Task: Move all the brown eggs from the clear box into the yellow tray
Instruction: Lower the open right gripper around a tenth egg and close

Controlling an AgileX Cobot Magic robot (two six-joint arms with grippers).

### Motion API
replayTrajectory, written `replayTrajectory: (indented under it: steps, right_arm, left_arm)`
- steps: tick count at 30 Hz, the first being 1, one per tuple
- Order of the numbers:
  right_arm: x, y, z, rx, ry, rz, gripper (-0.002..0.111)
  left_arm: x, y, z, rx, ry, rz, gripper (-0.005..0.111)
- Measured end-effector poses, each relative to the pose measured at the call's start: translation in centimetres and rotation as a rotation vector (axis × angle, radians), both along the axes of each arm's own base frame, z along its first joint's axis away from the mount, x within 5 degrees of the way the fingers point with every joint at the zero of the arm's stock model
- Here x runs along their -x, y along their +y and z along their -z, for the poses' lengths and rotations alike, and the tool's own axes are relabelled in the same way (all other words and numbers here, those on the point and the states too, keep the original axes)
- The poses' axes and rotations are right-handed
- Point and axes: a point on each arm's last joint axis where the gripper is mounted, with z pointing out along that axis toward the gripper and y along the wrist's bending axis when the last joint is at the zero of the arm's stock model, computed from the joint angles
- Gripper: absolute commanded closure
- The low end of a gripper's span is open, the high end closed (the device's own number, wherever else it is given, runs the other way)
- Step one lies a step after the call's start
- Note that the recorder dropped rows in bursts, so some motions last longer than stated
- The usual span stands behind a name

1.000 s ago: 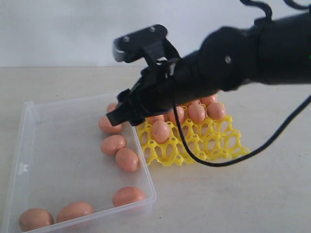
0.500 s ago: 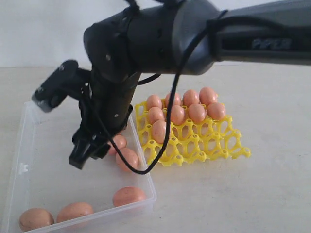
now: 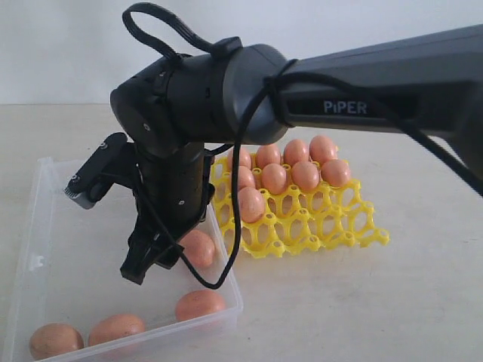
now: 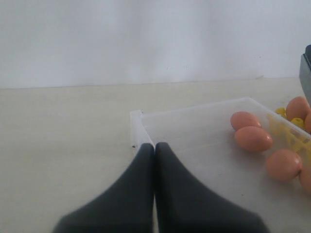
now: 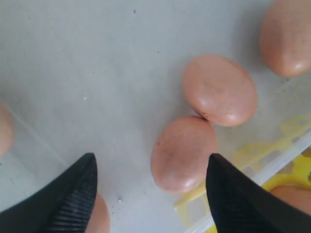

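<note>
**A:** Where is the right gripper [image 3: 140, 265] hanging at this moment?

**B:** It is hanging inside the clear box [image 3: 44, 226], pointing down at the box floor, close to the box wall that is facing the yellow tray [image 3: 336, 222]. Its fingers [image 5: 77, 194] are standing wide apart and are gripping nothing.

**A:** Is anything lying in the gap?

**B:** Yes, one egg [image 5: 183, 153] is lying on the box floor between the fingers, nearer to one finger than to the other. I cannot tell whether that finger is touching it. A second egg [image 5: 219, 90] is resting against the first, just past the fingertips.

**A:** Where are the other eggs sitting?

**B:** Three more eggs [image 3: 117, 328] are lying in a row along the box wall nearest the exterior camera, well apart from the gripper. Two more are lying by the box wall on the tray's side. Nine eggs [image 3: 273, 179] are sitting in cups of the tray, and the tray is standing just beside the box, outside that same wall.

**A:** What is the left gripper [image 4: 154, 148] doing?

**B:** It is hovering just outside one corner of the box, over the table [image 4: 63, 145]. Its fingers are pressing flat against each other, with nothing between them.
</note>
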Motion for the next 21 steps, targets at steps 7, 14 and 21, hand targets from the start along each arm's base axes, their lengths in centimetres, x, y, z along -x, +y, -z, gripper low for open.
replayTrajectory:
  steps: [7, 14, 21]
  right_arm:
    - [-0.3, 0.1, 0.2, -0.023, -0.009, 0.083, 0.047]
    - [-1.1, -0.1, 1.2, 0.0, -0.056, 0.214, 0.047]
    - [-1.1, -0.1, 1.6, -0.002, -0.05, 0.252, 0.047]
  left_arm:
    - [0.0, 0.0, 0.0, 0.0, 0.0, 0.0, 0.111]
    - [0.0, 0.0, 0.0, 0.0, 0.0, 0.0, 0.111]
    - [0.0, 0.0, 0.0, 0.0, 0.0, 0.0, 0.111]
